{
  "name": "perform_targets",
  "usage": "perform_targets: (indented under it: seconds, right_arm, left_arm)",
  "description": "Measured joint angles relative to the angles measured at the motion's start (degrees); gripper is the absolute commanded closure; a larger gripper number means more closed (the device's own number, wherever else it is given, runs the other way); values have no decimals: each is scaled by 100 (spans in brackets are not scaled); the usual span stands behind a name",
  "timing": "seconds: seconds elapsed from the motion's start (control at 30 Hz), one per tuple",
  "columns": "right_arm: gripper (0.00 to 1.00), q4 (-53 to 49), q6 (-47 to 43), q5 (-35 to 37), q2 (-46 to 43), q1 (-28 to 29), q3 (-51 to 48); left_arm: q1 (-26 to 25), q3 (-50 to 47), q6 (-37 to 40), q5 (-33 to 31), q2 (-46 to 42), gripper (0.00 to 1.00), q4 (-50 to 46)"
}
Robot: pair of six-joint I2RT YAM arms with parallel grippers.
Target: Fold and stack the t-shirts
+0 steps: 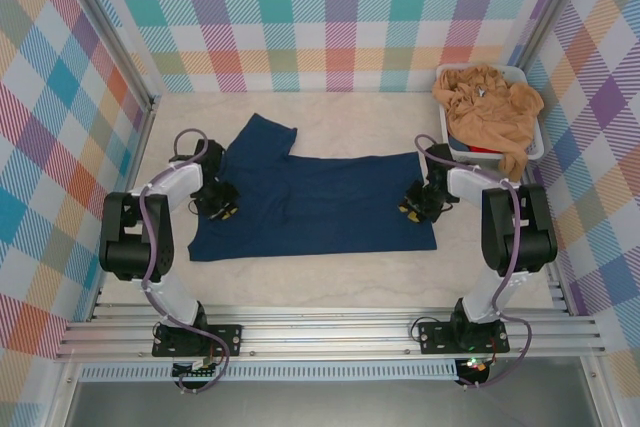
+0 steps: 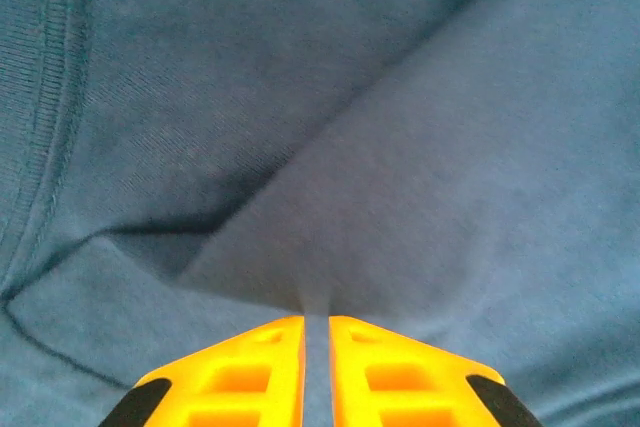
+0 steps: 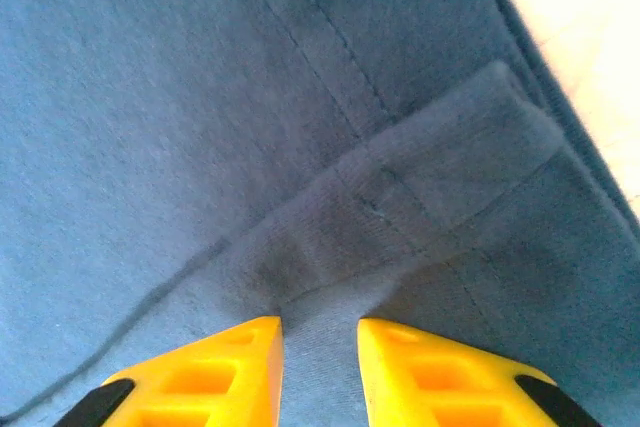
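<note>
A dark navy t-shirt (image 1: pixel 320 202) lies spread flat on the table, one sleeve pointing to the back left. My left gripper (image 1: pixel 224 205) rests on its left part. In the left wrist view that gripper (image 2: pixel 317 319) is nearly shut over a thin raised ridge of the navy cloth (image 2: pixel 400 147). My right gripper (image 1: pixel 412 205) sits at the shirt's right edge. In the right wrist view it (image 3: pixel 320 322) stands partly open, with a ridge of navy cloth (image 3: pixel 200 97) beside a folded hem between its fingers. Tan-orange t-shirts (image 1: pixel 490 107) lie heaped in a tub.
The white tub (image 1: pixel 538 142) stands at the back right corner, one tan shirt hanging over its front rim. Plaid walls enclose the table (image 1: pixel 330 272) on three sides. Bare tabletop (image 3: pixel 590 7) shows just past the shirt's right edge.
</note>
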Motion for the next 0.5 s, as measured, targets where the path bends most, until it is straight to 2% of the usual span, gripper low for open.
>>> perform_targets:
  seconds: [0.2,0.4,0.5]
  right_arm:
    - [74,-354,-4,249,70,-70,98]
    - [74,-483,2,330,-42,-70,4]
    - [69,-627,-7,378,-109,-70,-11]
  left_arm:
    - [341,35,7,98,350,90,317]
    - [409,251,96,72,496,91,332]
    - [409,337,107,37,533,83,308]
